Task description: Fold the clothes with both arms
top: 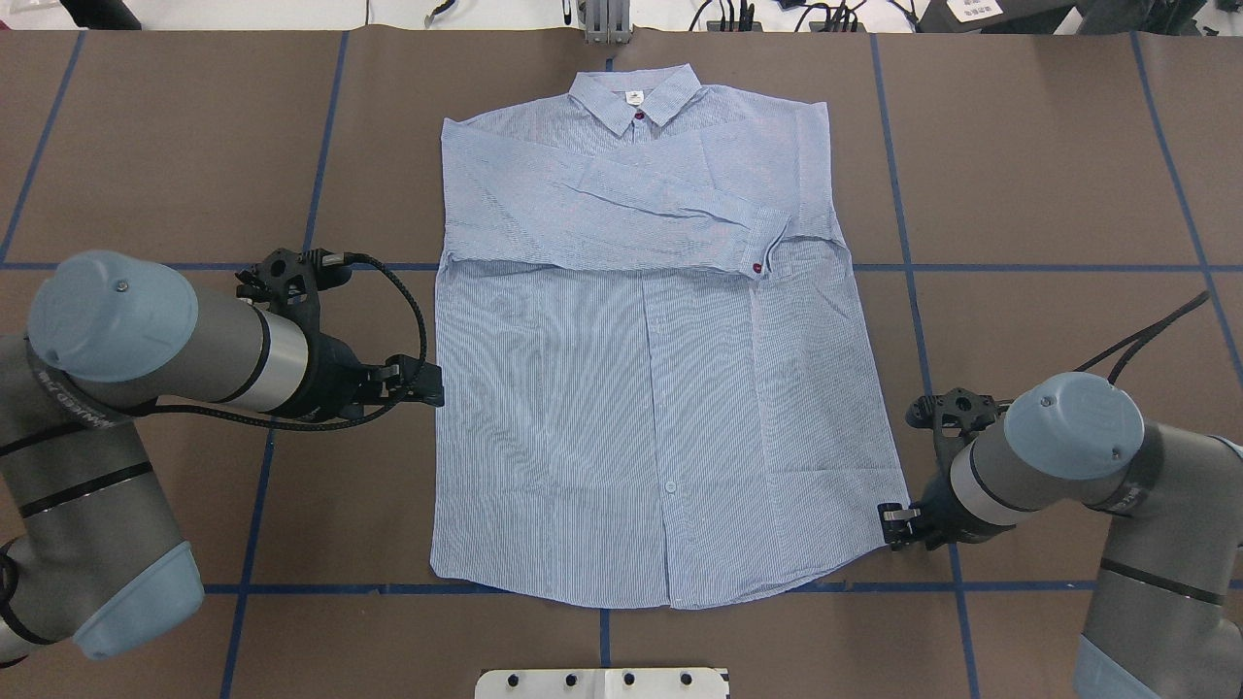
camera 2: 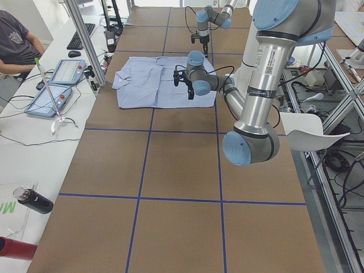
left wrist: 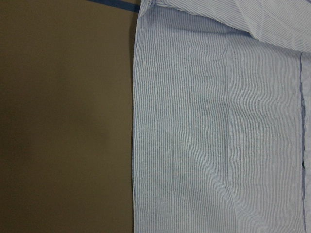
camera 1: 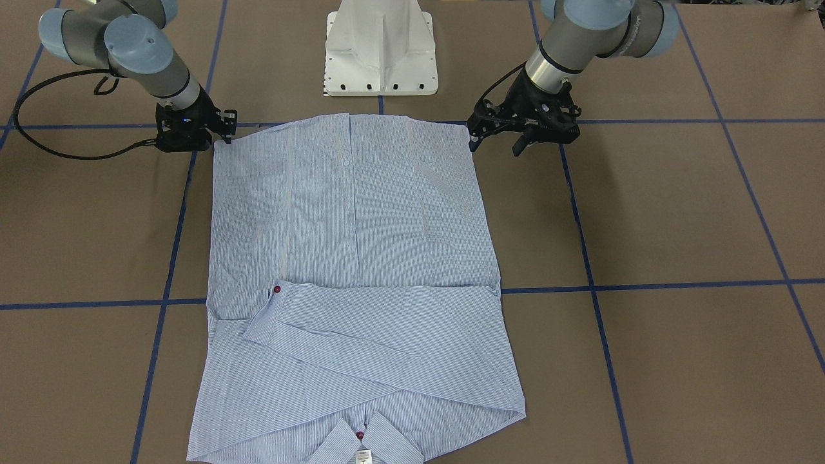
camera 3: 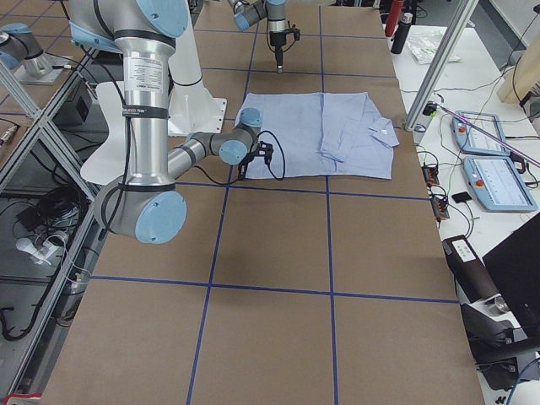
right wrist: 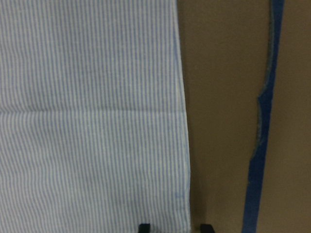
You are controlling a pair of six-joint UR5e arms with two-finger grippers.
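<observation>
Shirt [top: 641, 408] flat, right hand [top: 889, 524] apart at hem corner, left hand [top: 434, 385] apart beside side edge

Bright, even overhead light throws only faint, short shadows on the table [top: 146, 146]; fixed views are sharp, whereas both wrist views appear dimmer and slightly soft.

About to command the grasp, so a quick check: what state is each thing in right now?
shirt: flat on the table, front up, buttoned.
sleeves: folded across the chest, one over the other.
left gripper: open, beside the shirt's side edge, holding nothing.
right gripper: partly open, fingertips either side of the shirt's edge near the hem corner.
</observation>
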